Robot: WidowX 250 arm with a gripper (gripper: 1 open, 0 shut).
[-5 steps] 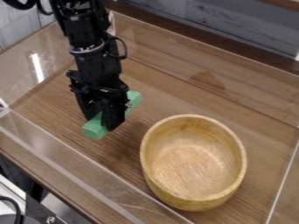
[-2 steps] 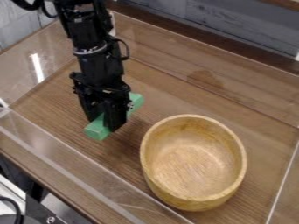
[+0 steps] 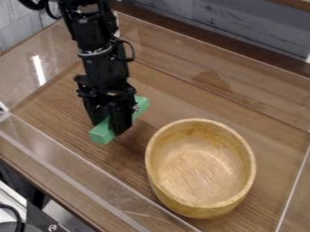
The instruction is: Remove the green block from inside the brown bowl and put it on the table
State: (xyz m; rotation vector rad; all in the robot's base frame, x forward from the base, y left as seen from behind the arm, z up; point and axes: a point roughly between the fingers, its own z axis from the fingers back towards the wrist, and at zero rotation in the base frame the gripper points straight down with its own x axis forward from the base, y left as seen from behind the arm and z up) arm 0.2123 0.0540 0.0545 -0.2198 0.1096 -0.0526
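our black two-fingered gripper [image 3: 111,118] points almost straight down, its dark fingers [image 3: 101,115] pressed in on the flat, elongated bright green block [image 3: 116,121], pinching it across its narrow middle. we see the block's ends stick out on either side of the fingers, one end toward the front-left and the other toward the back-right, so the bar lies slantwise under the hand. its lower front end is at or just above the brown wood-grain tabletop [image 3: 194,95]; we cannot tell whether it rests on the wood or hangs a hair over it.

nearer the camera than the hand, a clear acrylic wall [image 3: 72,186] runs along the table's front edge, and bare wood lies between it and the block.

to the right of the hand and a little nearer the camera stands the round, light tan wooden bowl [image 3: 169,145] with its thick rim and visible grain. the bowl is upright, apart from the block and from the fingers, with a strip of bare tabletop between them. the green block is outside the bowl, just beside its left rim.

above the fingers we follow the black arm [image 3: 87,32] up and back toward the top-left corner, with cables hanging along it. behind the hand the tabletop stretches away to the far acrylic wall [image 3: 230,50].
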